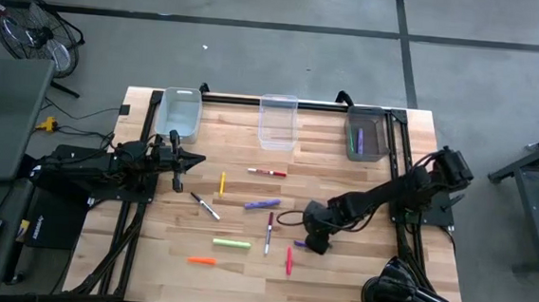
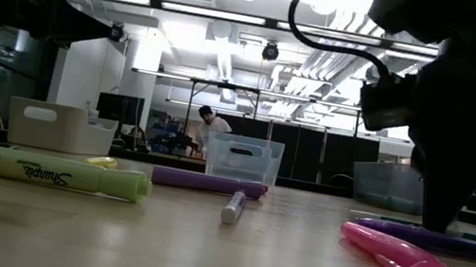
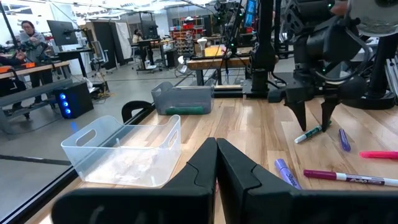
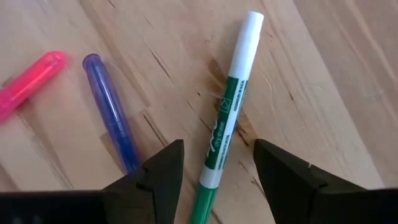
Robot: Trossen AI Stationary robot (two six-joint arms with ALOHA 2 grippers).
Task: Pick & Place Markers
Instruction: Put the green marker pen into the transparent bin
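Observation:
Several markers lie flat on the wooden table. Among them are a green marker with a white cap, a blue-purple one and a pink one. My right gripper points down over the green marker, open, one finger on each side of its barrel and apart from it. From the left wrist view the same gripper stands above that marker. My left gripper waits shut at the table's left side.
Three bins stand along the far edge: left, middle and right, the right one holding a green and a purple marker. Other markers lie mid-table: red-and-white, yellow, purple, light green, orange.

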